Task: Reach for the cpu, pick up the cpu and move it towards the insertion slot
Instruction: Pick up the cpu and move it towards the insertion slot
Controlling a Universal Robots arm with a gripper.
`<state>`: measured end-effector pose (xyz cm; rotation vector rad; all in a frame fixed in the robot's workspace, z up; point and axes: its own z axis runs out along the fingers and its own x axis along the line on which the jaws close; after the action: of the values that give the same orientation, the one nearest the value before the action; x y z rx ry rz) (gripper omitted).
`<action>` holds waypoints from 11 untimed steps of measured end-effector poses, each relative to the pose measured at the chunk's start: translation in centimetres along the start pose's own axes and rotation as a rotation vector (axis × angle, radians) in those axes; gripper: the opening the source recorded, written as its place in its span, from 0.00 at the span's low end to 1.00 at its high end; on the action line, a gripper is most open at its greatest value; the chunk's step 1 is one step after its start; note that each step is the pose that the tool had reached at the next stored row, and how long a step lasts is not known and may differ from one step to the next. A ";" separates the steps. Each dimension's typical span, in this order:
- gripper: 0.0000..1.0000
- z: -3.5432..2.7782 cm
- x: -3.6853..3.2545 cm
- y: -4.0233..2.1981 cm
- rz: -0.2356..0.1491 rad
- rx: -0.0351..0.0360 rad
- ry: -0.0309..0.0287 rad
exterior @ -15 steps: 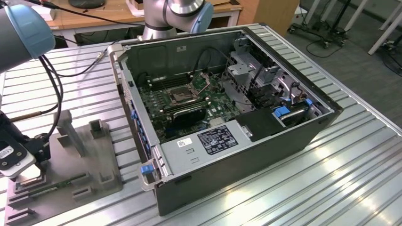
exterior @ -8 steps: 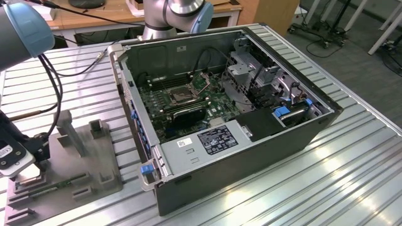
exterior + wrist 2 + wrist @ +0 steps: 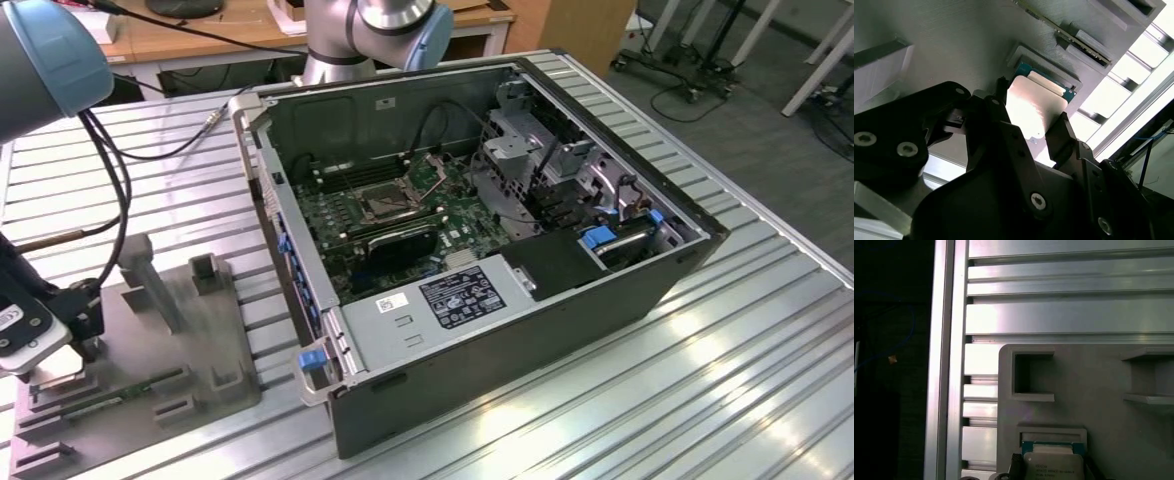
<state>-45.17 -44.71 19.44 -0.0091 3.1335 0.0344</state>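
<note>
The cpu, a small square chip with a bright silvery top and a green rim, lies in a shallow recess of the gray plastic tray at the exterior view's lower left. My gripper is down over it. One black finger presses one edge and the other finger the opposite edge, so it is shut on the chip. In the first wrist view the cpu sits between the same fingertips. The insertion slot is a metal-framed square socket on the green board inside the open computer case.
A long thin memory stick lies on the tray near the gripper. Upright gray posts stand on the tray between the gripper and the case. The case walls rise around the board. The ribbed aluminium table ends close beside the tray.
</note>
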 end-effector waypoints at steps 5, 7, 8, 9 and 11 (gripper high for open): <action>0.55 -0.02 0.00 0.00 0.000 0.0001 0.0002; 0.55 -0.02 0.00 0.00 0.000 0.0001 0.0002; 0.55 -0.02 0.00 0.00 0.000 0.0001 0.0002; 0.55 -0.02 0.00 0.00 0.002 0.0001 0.0002; 0.55 -0.03 0.00 0.00 0.014 0.0003 0.0000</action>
<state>-45.17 -44.71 19.47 0.0128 3.1337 0.0339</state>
